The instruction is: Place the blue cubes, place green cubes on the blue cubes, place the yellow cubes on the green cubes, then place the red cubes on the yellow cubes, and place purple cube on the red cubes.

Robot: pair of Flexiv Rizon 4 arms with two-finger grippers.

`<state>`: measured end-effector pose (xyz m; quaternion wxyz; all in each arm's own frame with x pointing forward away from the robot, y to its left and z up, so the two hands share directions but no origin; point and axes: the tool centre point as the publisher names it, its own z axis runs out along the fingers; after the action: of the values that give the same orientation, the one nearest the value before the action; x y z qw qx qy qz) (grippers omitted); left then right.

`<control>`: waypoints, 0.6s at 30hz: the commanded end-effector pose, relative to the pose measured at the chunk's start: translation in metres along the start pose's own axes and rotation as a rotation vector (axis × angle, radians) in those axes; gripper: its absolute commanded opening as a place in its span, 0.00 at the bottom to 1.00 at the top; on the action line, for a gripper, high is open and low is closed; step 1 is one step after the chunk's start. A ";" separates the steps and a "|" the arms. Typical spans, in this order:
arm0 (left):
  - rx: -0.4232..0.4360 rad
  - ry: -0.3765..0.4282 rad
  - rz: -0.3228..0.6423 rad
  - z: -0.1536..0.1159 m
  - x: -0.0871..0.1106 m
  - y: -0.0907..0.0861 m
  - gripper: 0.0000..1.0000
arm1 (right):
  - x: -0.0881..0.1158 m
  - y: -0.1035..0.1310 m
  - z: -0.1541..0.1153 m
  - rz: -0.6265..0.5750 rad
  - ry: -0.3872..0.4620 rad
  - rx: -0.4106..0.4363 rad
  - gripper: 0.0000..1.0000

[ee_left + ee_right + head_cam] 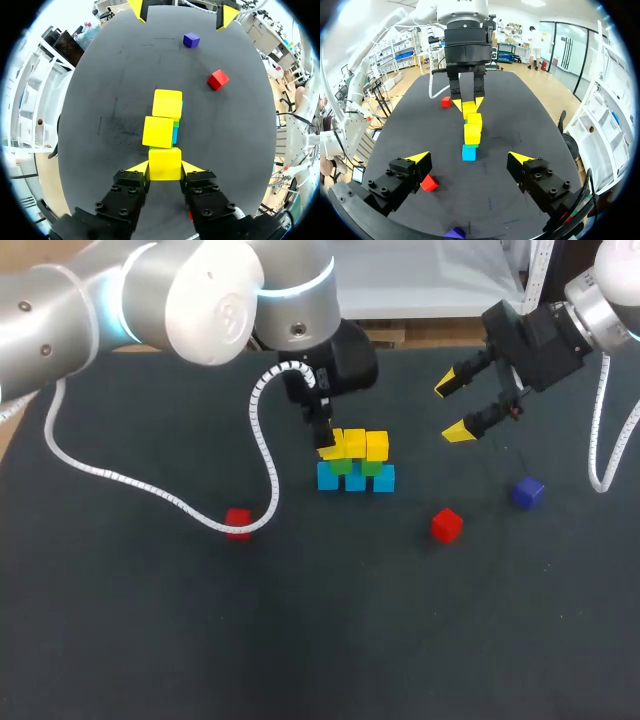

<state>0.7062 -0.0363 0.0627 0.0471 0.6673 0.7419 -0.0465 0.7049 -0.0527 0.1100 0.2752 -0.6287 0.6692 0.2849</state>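
A stack stands mid-table: a row of blue cubes (355,481) carries green cubes (370,467), and two yellow cubes (377,445) lie on those. My left gripper (327,446) is shut on a third yellow cube (164,163) at the row's left end, level with the other two (158,131). A sliver of green shows under it. My right gripper (453,408) hangs open and empty above the table, right of the stack. One red cube (447,525) and the purple cube (527,492) lie at the right; another red cube (238,523) lies at the left.
The left arm's white coiled cable (262,455) loops down onto the table beside the left red cube. In the right wrist view the blue end cube (468,152) lies ahead between my right gripper's fingertips (417,157), with the red cube (429,183) near one finger.
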 end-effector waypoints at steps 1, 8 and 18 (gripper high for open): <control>0.008 0.005 0.000 0.000 -0.002 0.003 0.00 | 0.000 0.000 0.000 -0.001 -0.001 0.000 1.00; 0.010 0.004 0.001 0.000 -0.002 0.003 0.00 | 0.000 0.000 0.000 -0.001 -0.001 0.000 1.00; 0.015 0.003 0.003 0.001 -0.003 0.003 0.00 | 0.000 0.000 0.000 -0.001 -0.001 0.000 1.00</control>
<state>0.7061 -0.0381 0.0619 0.0455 0.6678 0.7413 -0.0496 0.7049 -0.0527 0.1099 0.2752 -0.6287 0.6692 0.2849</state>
